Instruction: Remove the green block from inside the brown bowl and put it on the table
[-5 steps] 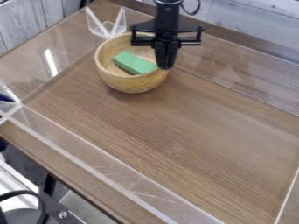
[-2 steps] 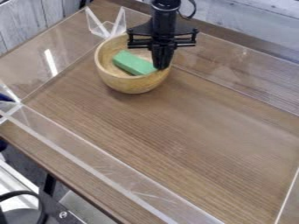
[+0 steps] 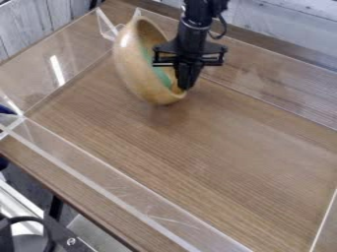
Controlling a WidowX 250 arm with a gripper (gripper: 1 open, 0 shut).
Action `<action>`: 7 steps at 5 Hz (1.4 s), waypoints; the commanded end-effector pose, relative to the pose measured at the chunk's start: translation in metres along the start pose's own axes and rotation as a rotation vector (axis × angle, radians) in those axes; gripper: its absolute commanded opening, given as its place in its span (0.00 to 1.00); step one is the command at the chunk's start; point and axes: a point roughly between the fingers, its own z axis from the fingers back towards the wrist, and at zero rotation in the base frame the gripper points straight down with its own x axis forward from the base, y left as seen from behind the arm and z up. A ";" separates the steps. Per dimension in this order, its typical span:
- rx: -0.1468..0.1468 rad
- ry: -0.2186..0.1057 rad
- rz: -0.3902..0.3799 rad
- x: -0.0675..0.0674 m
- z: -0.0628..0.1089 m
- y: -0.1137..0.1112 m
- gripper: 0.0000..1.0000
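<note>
The brown bowl (image 3: pixel 138 67) is tipped up on its edge, its underside turned toward the left and the camera and its opening facing right. My gripper (image 3: pixel 188 85) points steeply down with its fingers together, pressed in at the bowl's lower right rim. Only a sliver of the green block (image 3: pixel 160 59) shows, inside the tilted bowl just left of the gripper's crossbar. The rest of it is hidden by the bowl wall and the gripper. I see nothing held between the fingers. The bowl rests on the table (image 3: pixel 198 148) near its far side.
A low clear acrylic wall (image 3: pixel 93 187) borders the tabletop along the front left, and another stretch (image 3: pixel 270 54) runs along the back right. A wide stretch of wood-grain surface lies in front of and to the right of the bowl.
The gripper has come down at the bowl's right rim. The bowl, which stood level with the green block lying open inside, has tipped up onto its edge and now hides most of the block.
</note>
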 end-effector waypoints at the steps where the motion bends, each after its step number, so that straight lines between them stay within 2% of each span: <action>1: -0.043 -0.038 0.074 0.010 0.018 0.001 0.00; 3: -0.052 -0.017 0.188 0.012 0.019 0.009 0.00; 5: -0.105 0.003 0.156 0.022 0.004 0.013 0.00; 6: -0.085 -0.023 0.127 0.035 -0.006 0.013 0.00; 7: -0.044 -0.041 0.107 0.055 -0.017 0.015 0.00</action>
